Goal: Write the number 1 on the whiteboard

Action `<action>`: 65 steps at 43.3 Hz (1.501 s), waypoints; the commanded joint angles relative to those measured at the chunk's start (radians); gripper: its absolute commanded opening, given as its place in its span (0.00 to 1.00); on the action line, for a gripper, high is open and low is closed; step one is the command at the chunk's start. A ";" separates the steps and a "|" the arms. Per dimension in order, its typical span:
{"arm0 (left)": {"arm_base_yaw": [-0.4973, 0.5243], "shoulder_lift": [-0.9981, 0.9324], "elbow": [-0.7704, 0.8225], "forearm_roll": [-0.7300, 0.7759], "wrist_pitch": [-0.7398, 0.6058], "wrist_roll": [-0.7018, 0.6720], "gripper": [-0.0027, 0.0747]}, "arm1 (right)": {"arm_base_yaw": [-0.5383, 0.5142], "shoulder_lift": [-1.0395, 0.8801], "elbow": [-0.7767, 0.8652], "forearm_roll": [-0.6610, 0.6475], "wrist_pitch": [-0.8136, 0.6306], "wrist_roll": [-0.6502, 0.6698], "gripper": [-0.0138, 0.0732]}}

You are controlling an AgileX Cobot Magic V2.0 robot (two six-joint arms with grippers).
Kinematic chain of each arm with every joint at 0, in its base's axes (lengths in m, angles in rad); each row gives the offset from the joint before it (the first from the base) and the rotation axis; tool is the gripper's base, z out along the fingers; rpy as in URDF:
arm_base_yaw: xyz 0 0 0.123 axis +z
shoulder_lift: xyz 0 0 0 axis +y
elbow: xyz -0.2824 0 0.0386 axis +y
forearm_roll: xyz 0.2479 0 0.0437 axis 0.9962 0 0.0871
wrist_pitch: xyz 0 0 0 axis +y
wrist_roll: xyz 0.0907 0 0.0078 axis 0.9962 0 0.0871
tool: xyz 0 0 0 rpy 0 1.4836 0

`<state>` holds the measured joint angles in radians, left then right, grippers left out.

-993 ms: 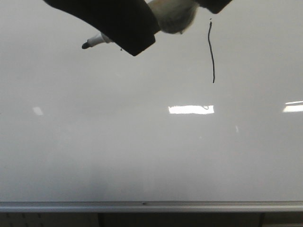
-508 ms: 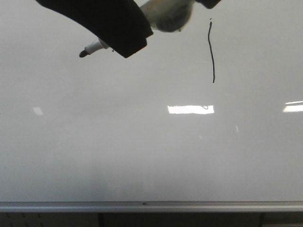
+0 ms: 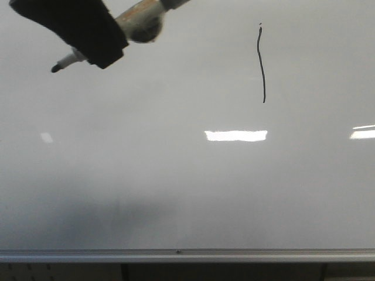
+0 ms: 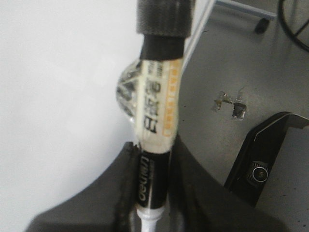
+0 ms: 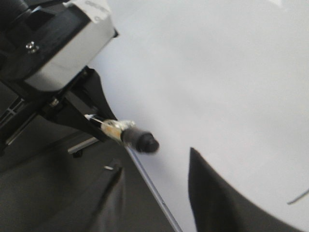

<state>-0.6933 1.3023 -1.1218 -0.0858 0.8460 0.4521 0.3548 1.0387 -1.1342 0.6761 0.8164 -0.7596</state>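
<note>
The whiteboard point(image 3: 176, 175) fills the front view, glossy pale grey. The number 1 point(image 3: 261, 64) is a thin black wavy vertical stroke with a dot on top, at the upper right. My left gripper point(image 3: 94, 52) is at the upper left, shut on a black marker point(image 3: 70, 60) whose uncapped tip points left and stands off the stroke. In the left wrist view the marker point(image 4: 154, 145) sits between the dark fingers point(image 4: 193, 193). My right gripper point(image 5: 154, 198) is open and empty beside the board point(image 5: 217, 72); it is out of the front view.
A silver rail point(image 3: 176, 254) runs along the board's bottom edge. Bright rectangular light reflections point(image 3: 235, 135) lie on the board. The left wrist view shows grey floor and a black bracket point(image 4: 263, 164) beside the board. The right wrist view shows the left arm point(image 5: 53, 43).
My left gripper has moved left with the marker, away from the stroke. The marker's back end is still at the top edge of the front view. The stroke is unchanged.
</note>
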 commanded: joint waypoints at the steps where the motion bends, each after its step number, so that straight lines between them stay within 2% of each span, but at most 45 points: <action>1: 0.093 -0.024 -0.009 -0.010 -0.055 -0.097 0.01 | -0.071 -0.060 0.019 0.038 -0.080 0.079 0.32; 3: 0.148 -0.028 0.009 -0.010 -0.070 -0.139 0.01 | -0.110 -0.095 0.057 0.038 -0.109 0.118 0.23; 6: 0.226 -0.038 0.048 -0.010 -0.113 -0.195 0.01 | -0.165 -0.145 0.120 0.037 -0.154 0.140 0.17; 13: 0.423 -0.077 0.163 -0.010 -0.201 -0.277 0.01 | -0.264 -0.274 0.284 0.037 -0.241 0.140 0.14; 19: 0.587 -0.073 0.230 -0.010 -0.224 -0.299 0.01 | -0.273 -0.375 0.387 0.038 -0.307 0.140 0.08; 26: 0.745 -0.054 0.272 -0.010 -0.291 -0.299 0.01 | -0.273 -0.433 0.455 0.039 -0.328 0.140 0.08; 42: 0.758 0.111 0.272 -0.010 -0.593 -0.299 0.01 | -0.273 -0.433 0.466 0.040 -0.328 0.140 0.08; 59: 0.758 0.260 0.272 -0.010 -0.699 -0.299 0.01 | -0.273 -0.433 0.466 0.040 -0.327 0.140 0.08; 65: 0.758 0.289 0.272 -0.010 -0.710 -0.299 0.09 | -0.273 -0.433 0.466 0.040 -0.327 0.140 0.08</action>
<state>0.0708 1.6059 -0.8257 -0.0858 0.1990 0.1606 0.0859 0.6064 -0.6419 0.6801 0.5548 -0.6156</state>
